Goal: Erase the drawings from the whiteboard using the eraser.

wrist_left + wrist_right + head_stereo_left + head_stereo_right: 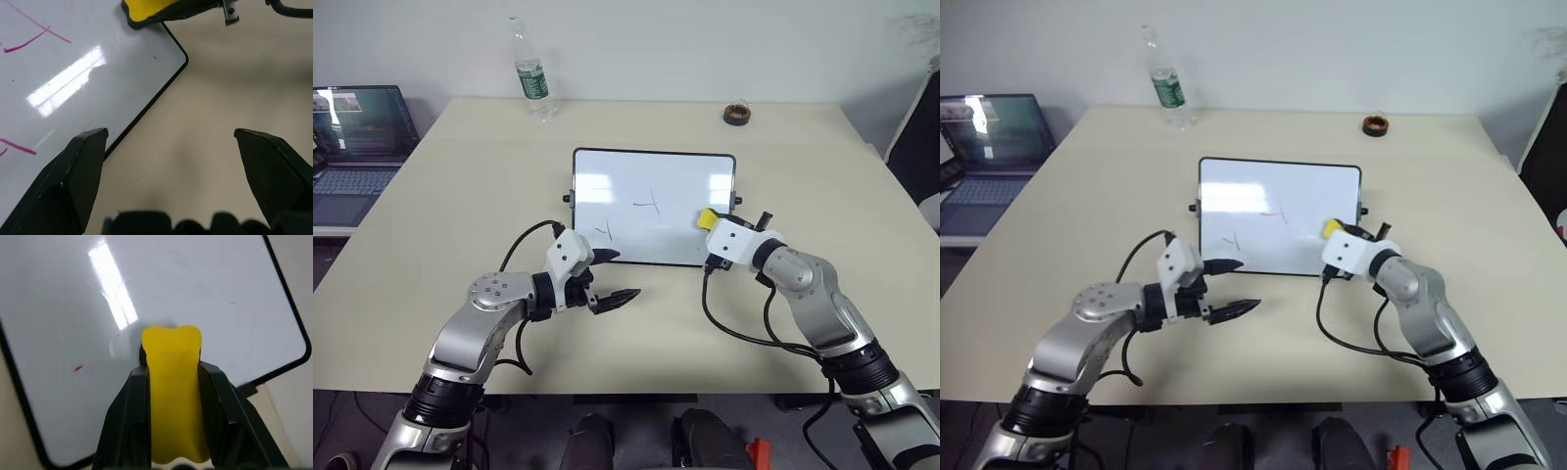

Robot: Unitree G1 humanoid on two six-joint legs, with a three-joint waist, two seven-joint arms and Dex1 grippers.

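The whiteboard (654,176) stands in the middle of the table, black-framed, with a small knob on each short side. Two red drawings show on it: one near the centre (647,204) and one by the near left corner (603,232). My right gripper (710,227) is shut on the yellow eraser (706,216), holding it over the board's near right part. In the right wrist view the eraser (173,396) sits between the two fingers with a faint red speck (78,367) on the board beside it. My left gripper (619,276) stands open at the board's near left corner, holding nothing.
An open laptop (357,137) sits off the table's far left edge. A plastic bottle (530,73) stands at the far edge and a dark tape roll (737,114) lies at the far right. Bare beige table (460,215) surrounds the board.
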